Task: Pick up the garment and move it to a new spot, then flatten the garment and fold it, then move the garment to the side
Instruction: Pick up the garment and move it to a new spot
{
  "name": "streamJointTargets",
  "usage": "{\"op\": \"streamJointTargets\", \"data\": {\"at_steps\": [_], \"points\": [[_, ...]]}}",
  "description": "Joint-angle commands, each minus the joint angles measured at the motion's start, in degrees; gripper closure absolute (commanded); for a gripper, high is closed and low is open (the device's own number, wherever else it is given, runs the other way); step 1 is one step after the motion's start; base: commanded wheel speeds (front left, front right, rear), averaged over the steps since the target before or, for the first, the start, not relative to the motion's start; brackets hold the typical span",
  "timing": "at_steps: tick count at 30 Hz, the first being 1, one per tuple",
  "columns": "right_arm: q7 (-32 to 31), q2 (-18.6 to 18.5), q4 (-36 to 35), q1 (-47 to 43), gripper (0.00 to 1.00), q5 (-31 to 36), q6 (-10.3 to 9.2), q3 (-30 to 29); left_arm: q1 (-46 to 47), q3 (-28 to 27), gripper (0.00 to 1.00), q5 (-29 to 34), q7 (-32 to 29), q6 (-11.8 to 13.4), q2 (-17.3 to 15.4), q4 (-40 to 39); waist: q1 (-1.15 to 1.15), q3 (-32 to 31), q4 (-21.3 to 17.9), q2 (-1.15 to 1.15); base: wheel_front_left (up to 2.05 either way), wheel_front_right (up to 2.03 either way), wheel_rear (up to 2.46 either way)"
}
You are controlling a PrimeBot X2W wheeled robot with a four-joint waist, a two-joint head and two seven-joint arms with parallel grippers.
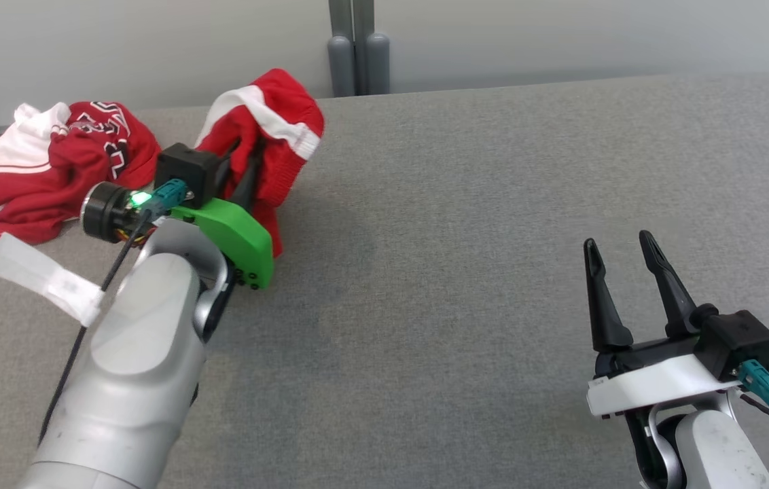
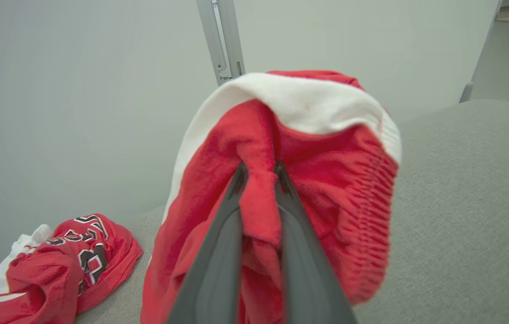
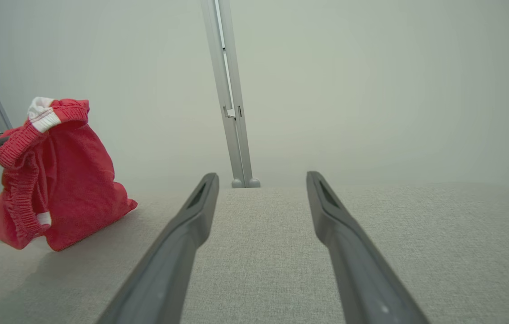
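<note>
The left hand (image 2: 259, 170) pinches the red and white garment (image 1: 276, 115) and holds it up over the grey desk (image 1: 466, 238), at 11 o'clock. The right hand (image 1: 617, 242), at 4 o'clock, is wide open and holds nothing. A red shirt (image 1: 79, 163) lies at 10 o'clock.

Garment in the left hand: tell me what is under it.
Under the garment lies the grey surface, darkened by its shadow. The garment's lowest corner seems to touch it. The spot right beneath that corner is covered. The left hand pinches a fold higher up.
</note>
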State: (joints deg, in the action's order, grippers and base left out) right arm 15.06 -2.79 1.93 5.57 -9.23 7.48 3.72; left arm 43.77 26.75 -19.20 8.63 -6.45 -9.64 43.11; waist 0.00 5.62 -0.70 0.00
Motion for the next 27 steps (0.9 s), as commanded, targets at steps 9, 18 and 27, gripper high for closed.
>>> {"op": "streamJointTargets", "data": {"at_steps": [9, 18, 27], "points": [[0.18, -0.17, 0.35, 0.48, 0.0, -0.8, 0.02, 0.57, -0.96, 3.34, 1.0, -1.29, -0.24, 3.33, 5.79, -4.38, 0.0, 0.94, -10.4, 0.0, 0.0, 0.0, 0.0], [0.18, -0.16, 0.82, 1.2, 0.0, -1.86, 0.02, 0.8, -4.52, 14.56, 1.0, -5.87, 0.73, 4.5, 6.66, -3.75, 0.0, 4.1, -14.44, 0.0, 0.0, 0.0, 0.0], [0.18, -0.15, 1.2, 1.87, 0.0, -2.44, 0.02, 1.0, -6.8, 26.53, 0.0, -13.83, -0.3, 7.68, 6.57, -3.33, 0.0, 4.8, -14.99, 0.0, 0.0, 0.0, 0.0]]}}
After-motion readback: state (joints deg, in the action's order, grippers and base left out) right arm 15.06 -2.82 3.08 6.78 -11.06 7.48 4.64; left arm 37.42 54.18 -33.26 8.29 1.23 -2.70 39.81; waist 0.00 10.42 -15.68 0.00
